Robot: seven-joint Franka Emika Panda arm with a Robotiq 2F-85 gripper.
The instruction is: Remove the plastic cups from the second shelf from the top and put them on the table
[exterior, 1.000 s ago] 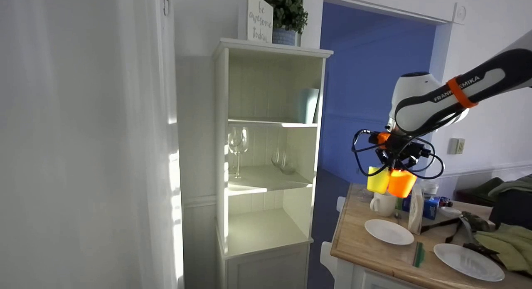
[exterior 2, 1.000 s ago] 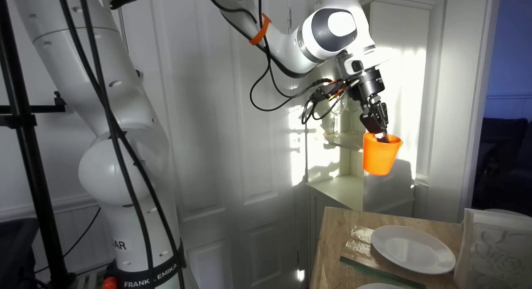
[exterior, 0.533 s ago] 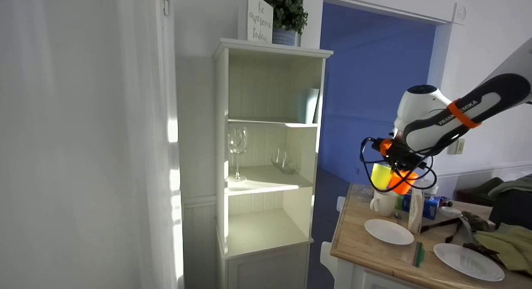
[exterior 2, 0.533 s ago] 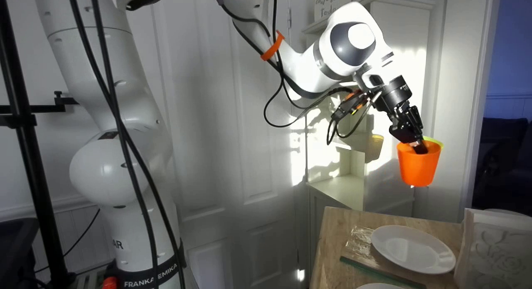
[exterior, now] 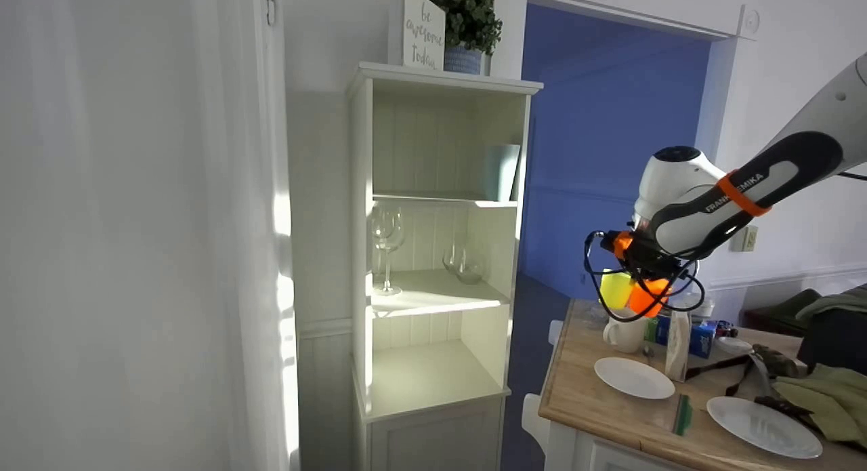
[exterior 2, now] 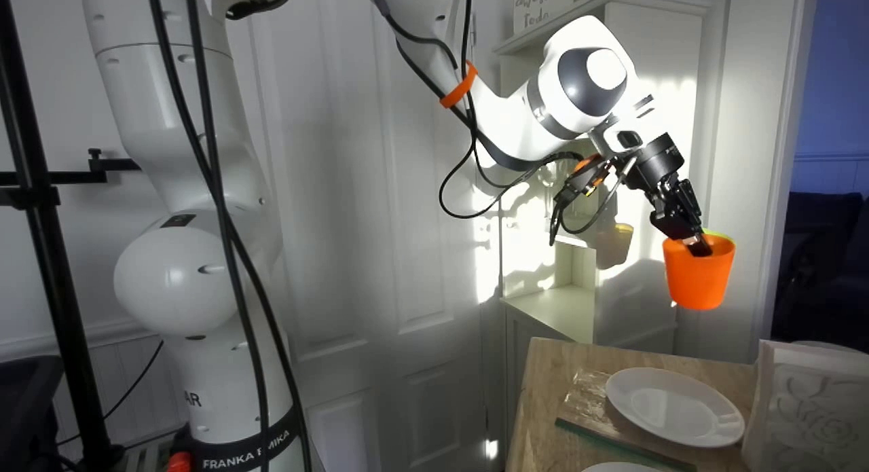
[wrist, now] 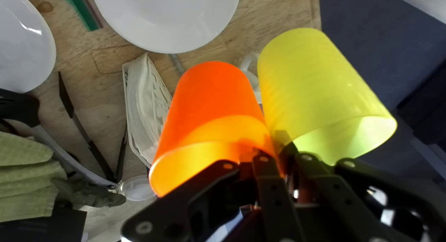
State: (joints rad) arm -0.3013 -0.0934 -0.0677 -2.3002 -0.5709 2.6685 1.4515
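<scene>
Above the light wood-topped table [exterior: 576, 390]: you are holding the orange plastic cup [wrist: 212, 106] and the yellow plastic cup [wrist: 310, 78].
You are clamping their adjoining walls in the black two-finger gripper [wrist: 276, 155]; set-down is probably coming next. The move is calling for clearing the white handled mug [exterior: 626, 334], then lowering onto bare wood between the round white plate [exterior: 634, 377] and the table's edge. In the wrist view the yellow cup is overlapping that edge; releasing may be pushing both cups outward.

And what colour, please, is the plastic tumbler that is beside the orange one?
Yellow; that plastic tumbler shows best in the wrist view.
</scene>
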